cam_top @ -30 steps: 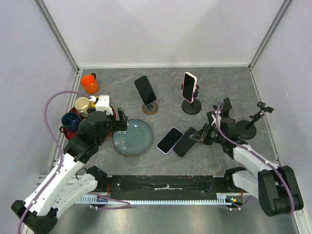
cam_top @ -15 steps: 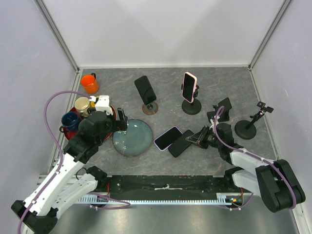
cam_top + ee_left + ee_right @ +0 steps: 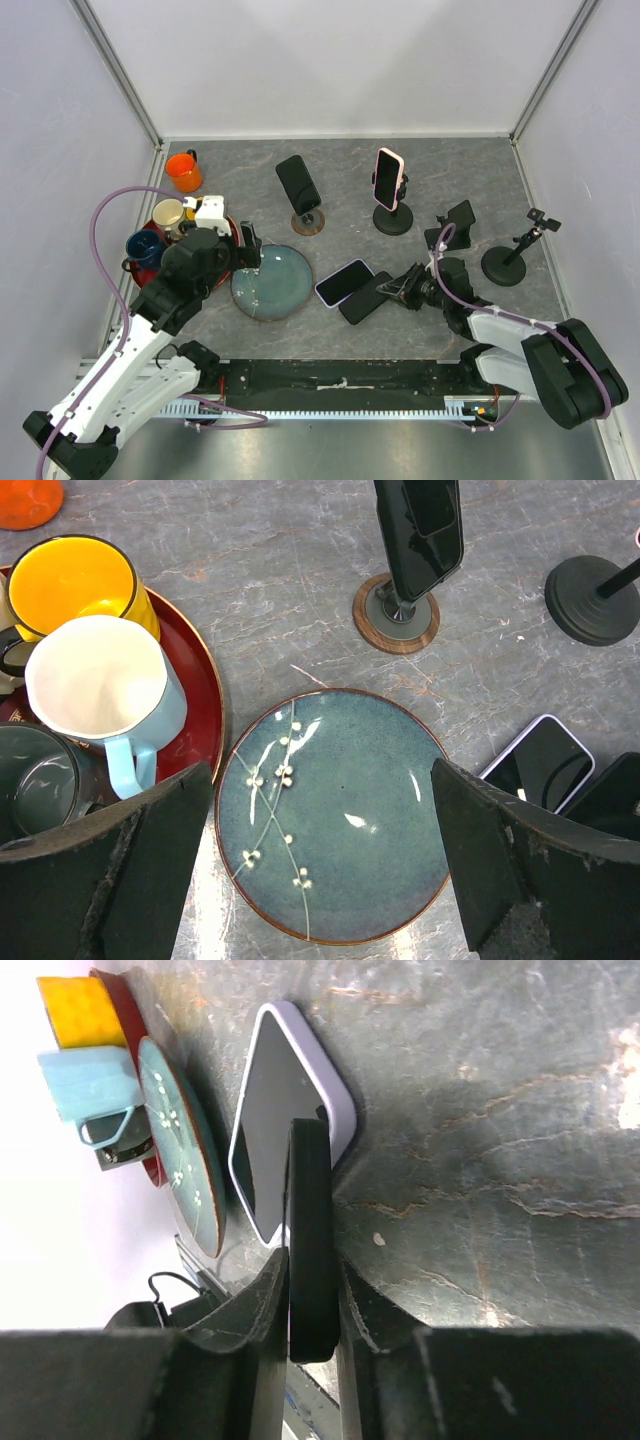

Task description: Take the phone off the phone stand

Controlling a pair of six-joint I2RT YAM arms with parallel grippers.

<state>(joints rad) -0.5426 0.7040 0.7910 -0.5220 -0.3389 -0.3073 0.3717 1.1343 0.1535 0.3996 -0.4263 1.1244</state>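
Note:
My right gripper (image 3: 408,290) (image 3: 312,1305) is shut on a black phone (image 3: 362,298), seen edge-on (image 3: 311,1220) between its fingers. It is held low over the table, and its far end overlaps a corner of a lilac-cased phone (image 3: 340,282) (image 3: 285,1110) lying flat. An empty black phone stand (image 3: 457,220) is behind the right arm. Another black phone (image 3: 298,183) (image 3: 420,530) sits on a wood-based stand (image 3: 308,222). A pink-cased phone (image 3: 388,178) sits on a black stand (image 3: 393,220). My left gripper (image 3: 248,250) (image 3: 325,790) hangs open over the blue plate (image 3: 330,810).
A red tray (image 3: 232,228) at the left holds yellow, white-and-blue and dark mugs (image 3: 95,675). An orange mug (image 3: 183,171) stands at the back left. A small tripod stand (image 3: 503,265) is at the right. The blue plate (image 3: 270,282) lies left of the phones.
The right gripper has moved left and lower with the black phone, which now overlaps the lilac phone; that phone shifted slightly left. The left arm has not moved.

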